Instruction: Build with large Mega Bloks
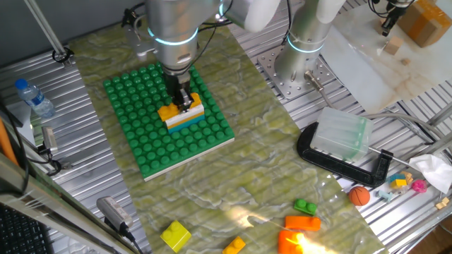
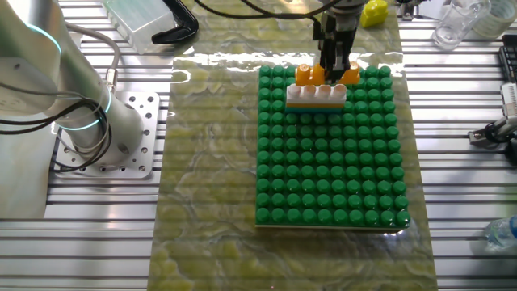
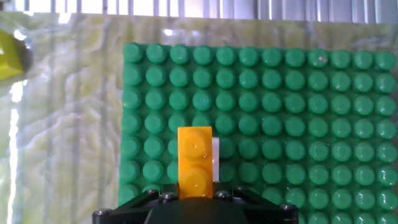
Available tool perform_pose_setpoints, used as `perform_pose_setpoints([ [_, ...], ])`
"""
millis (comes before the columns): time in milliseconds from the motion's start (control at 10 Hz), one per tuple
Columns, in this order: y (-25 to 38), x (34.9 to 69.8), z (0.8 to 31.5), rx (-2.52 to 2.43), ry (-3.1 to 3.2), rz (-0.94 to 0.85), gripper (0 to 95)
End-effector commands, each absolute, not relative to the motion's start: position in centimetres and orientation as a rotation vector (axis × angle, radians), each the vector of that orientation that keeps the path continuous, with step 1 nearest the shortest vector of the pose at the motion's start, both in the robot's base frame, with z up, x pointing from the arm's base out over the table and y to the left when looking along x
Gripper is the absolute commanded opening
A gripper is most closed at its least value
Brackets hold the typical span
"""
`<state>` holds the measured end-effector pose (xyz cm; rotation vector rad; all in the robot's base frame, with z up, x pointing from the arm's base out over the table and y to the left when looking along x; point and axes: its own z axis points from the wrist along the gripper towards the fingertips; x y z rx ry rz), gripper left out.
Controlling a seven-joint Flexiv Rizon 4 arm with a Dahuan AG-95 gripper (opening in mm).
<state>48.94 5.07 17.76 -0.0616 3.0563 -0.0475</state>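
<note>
Hand view shows the claw point(image 3: 194, 198) low at the bottom edge, its dark housing framing an orange bar point(image 3: 194, 162) that runs straight out ahead of it. A sliver of the white bar point(image 3: 216, 160) peeks out just right of the orange one. Beyond and to both sides spreads the green baseplate point(image 3: 298, 93), and a yellow brick point(image 3: 10, 56) sits far off to the upper left on the mat.

From one fixed view, the claw point(image 1: 185, 101) stands upright over the baseplate point(image 1: 134, 92), its fingers down on the orange bar point(image 1: 176, 111). By that bar is a small stack: white on top, then a thin orange layer, then a cyan bar point(image 1: 185, 122) at the bottom, pressed onto the studs. Whether the fingers pinch the orange bar or only touch it I cannot tell; the gap looks narrow.

Well away from the claw, near the mat's front edge, lie loose bricks: the yellow brick point(image 1: 175, 235), a small yellow-orange one point(image 1: 234, 245), a green brick point(image 1: 305, 207), and orange pieces point(image 1: 302, 223) caught in glare.

The other fixed view has the claw point(image 2: 333, 65) at the far side of the baseplate point(image 2: 331, 186), with the orange bar point(image 2: 308, 75) showing either side of the fingers and the white bar point(image 2: 317, 95) just in front of it. A yellow brick point(image 2: 374, 12) lies beyond the claw.
</note>
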Motion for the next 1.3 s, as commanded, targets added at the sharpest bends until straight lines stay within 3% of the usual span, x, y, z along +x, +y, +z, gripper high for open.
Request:
perform_pose_setpoints([
  [100,5.2,49.6,17.6,-0.06,3.063,-0.044,0.0],
  [1300,3.9,49.7,16.8,-0.03,3.097,0.008,0.0],
])
